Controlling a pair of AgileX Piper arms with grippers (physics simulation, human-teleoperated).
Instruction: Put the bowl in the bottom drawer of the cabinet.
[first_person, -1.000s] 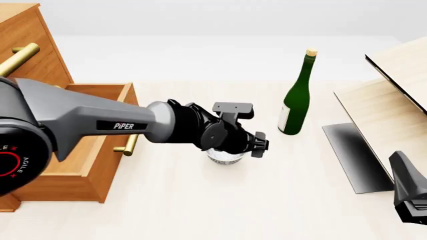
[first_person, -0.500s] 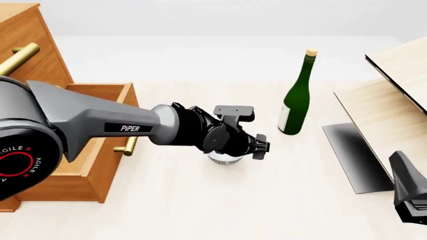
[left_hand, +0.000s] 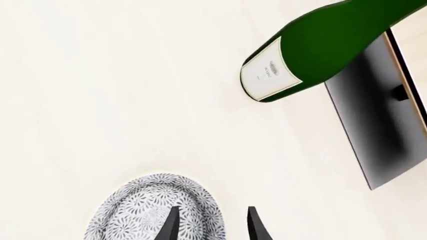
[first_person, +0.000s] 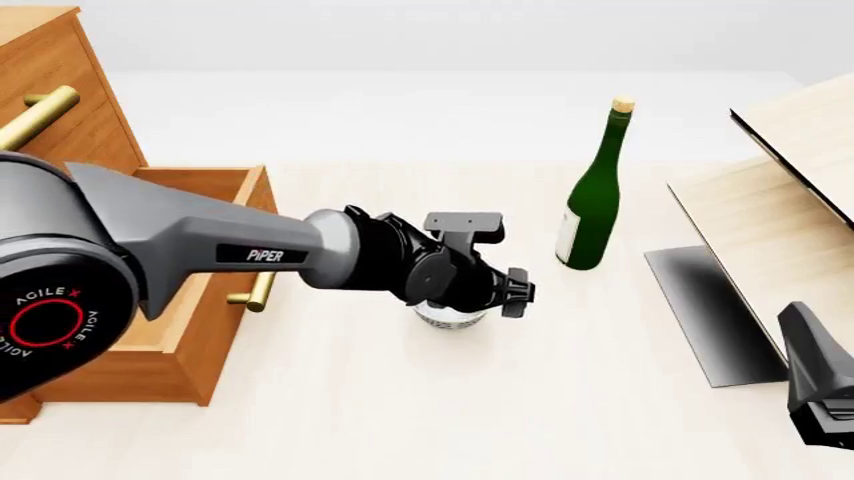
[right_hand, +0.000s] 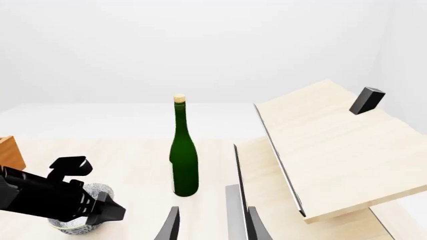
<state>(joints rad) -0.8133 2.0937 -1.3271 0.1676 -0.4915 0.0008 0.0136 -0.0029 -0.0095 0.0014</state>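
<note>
From the left wrist camera I see the bowl (left_hand: 157, 210) directly under my left claw (left_hand: 212, 225). Its two dark fingertips (left_hand: 171, 226) stand apart, one over the bowl's patterned inside, the other just outside its rim; I cannot tell whether either touches. Nothing lies in the bowl. The green bottle (left_hand: 327, 45) stands beyond the claw on the desk (left_hand: 100, 90).

In the front view the left claw (first_person: 454, 300) hangs over the bowl (first_person: 450, 317), hiding most of it. The bottom drawer (first_person: 160, 300) of the cabinet (first_person: 47, 110) stands pulled out, well to the claw's left.

The right wrist camera shows my right claw (right_hand: 212, 225) parted and holding nothing, the bottle (right_hand: 183, 155) ahead of it, the slanted board (right_hand: 333, 145) beside it.
</note>
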